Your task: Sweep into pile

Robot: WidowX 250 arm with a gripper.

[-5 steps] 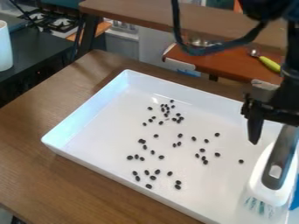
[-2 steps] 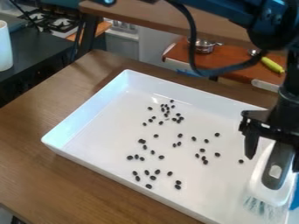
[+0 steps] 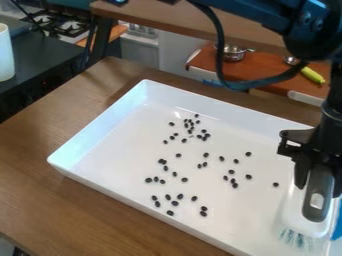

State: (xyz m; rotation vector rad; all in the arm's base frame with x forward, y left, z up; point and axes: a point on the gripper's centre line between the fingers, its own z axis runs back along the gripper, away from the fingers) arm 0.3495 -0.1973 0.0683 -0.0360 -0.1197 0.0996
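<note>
- Gripper, black, one: at the right of the view, over the tray's near right part; we judge it closed on the brush, its fingers against either side of the grey handle.
- Brush, white-bodied: within the tray at its right end, handle up, bristles low, towards the near side.
- Beans, small, dark, many: strewn over the tray's middle, thickest towards the far side; one lone bean lies apart, nearest the brush.
- Tray, white, high-walled: on the brown table, beans well inside its rim.
- Step in hand, as we judge it: securing the brush for sweeping; the pile is unmade.
- Method, grip: we want the handle squarely seated and firmly pinched, so the head cannot twist under drag; a small lift would test it.
- Method, approach: we would raise the bristles over the outlying beans, then lower them outside the scatter, clear of the wall.
- Method, stroke: slow, level, lightly pressed, inward from the edges; short passes gather best.
- Hazards: heavy pressure may flick beans away; a tilted head may let them slip beneath.
</note>
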